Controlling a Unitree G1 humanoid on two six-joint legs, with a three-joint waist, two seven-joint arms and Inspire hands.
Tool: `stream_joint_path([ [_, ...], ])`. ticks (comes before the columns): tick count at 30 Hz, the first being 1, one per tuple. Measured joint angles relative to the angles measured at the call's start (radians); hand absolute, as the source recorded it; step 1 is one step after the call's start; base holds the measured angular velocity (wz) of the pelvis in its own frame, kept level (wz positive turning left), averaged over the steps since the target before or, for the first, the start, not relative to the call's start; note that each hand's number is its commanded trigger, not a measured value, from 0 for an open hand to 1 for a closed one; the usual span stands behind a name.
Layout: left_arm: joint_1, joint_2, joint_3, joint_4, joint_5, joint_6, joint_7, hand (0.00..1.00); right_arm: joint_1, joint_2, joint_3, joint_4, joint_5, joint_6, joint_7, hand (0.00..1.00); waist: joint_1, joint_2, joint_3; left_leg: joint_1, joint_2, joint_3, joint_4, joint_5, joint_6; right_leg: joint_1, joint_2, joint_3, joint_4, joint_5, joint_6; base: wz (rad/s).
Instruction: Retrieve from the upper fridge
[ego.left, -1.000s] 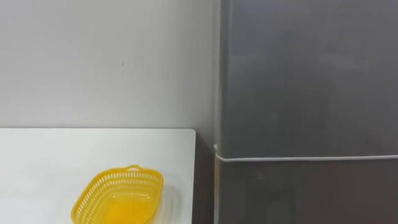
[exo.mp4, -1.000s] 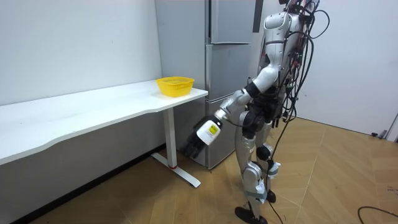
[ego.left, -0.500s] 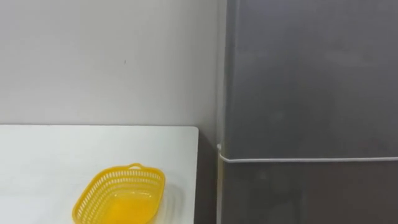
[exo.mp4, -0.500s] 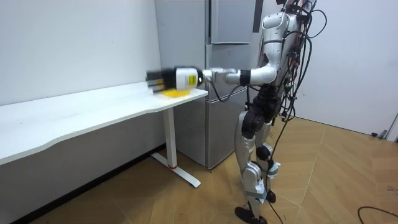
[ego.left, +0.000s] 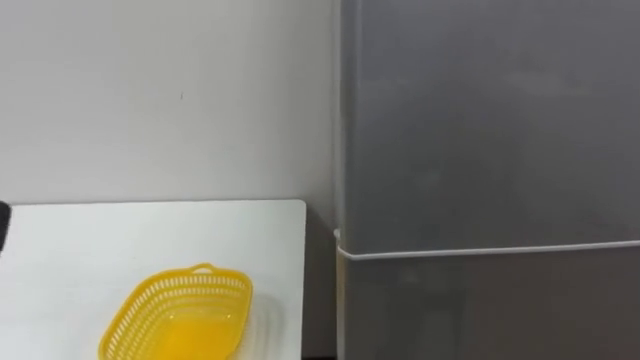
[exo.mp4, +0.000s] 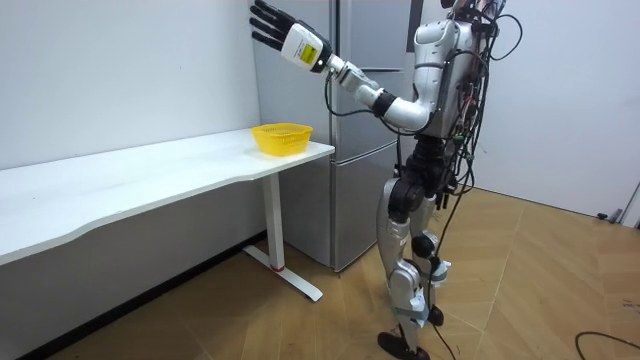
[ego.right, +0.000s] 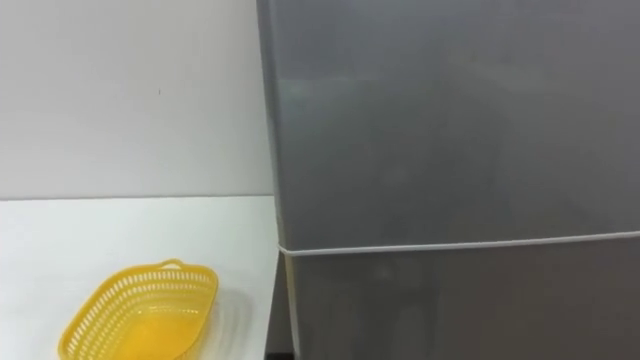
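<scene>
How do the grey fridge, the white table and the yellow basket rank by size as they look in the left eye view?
1. grey fridge, covering about the right half
2. white table
3. yellow basket, partly cut by the lower edge, yet clearly smallest

Yellow mesh basket (ego.left: 178, 315), empty, small handle on far rim, sitting on white table (ego.left: 80, 250) nr its right end, a bit in from the edge. Tabletop long, w/ wavy front edge in room view. White leg (exo.mp4: 271, 225) w/ flat foot under the basket end. Plain white wall (ego.left: 150, 100) behind, table pushed up against it. Wood-look floor (exo.mp4: 250, 320) below.
</scene>
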Motion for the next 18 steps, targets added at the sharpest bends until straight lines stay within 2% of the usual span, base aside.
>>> stream_joint_path([
  [3,-0.011,0.0,-0.057,-0.016,-0.062,0.007,-0.095,0.0,-0.001,0.0,0.001,0.0,-0.002,0.0,0.008,0.0,-0.011,-0.004,-0.0023,-0.009,0.0,0.008,0.001,0.0,0.0,-0.006,-0.001,0.002,0.0,0.001,0.001,-0.03],
  [6,-0.027,0.001,-0.102,-0.022,-0.068,0.012,-0.184,0.0,-0.018,-0.001,0.001,0.003,-0.017,0.0,0.011,0.0,-0.025,-0.001,-0.0033,-0.019,-0.001,0.008,0.001,0.0,0.0,-0.022,0.0,0.007,0.002,0.003,0.002,-0.06],
  [8,-0.053,0.004,-0.136,-0.022,-0.068,0.035,-0.251,0.0,-0.031,-0.001,0.003,0.013,-0.028,0.0,0.006,0.0,-0.03,-0.001,-0.0037,-0.019,-0.001,0.008,0.001,0.0,0.0,-0.021,0.001,0.01,0.004,0.004,0.002,-0.07],
  [14,-0.085,0.009,-0.171,-0.022,-0.076,0.075,-0.39,0.0,-0.047,-0.004,0.009,0.029,-0.026,0.0,-0.017,0.0,-0.048,0.008,-0.0038,-0.008,0.001,0.009,-0.001,0.0,0.0,-0.012,0.004,0.021,0.004,0.004,0.002,-0.05],
  [18,-0.096,0.008,-0.187,-0.022,-0.078,0.087,-0.476,0.0,-0.052,-0.004,0.008,0.038,-0.022,0.0,-0.017,0.0,-0.058,0.013,-0.0021,0.002,0.002,0.011,-0.001,0.0,0.0,-0.004,0.006,0.028,0.001,0.004,0.002,-0.05],
])
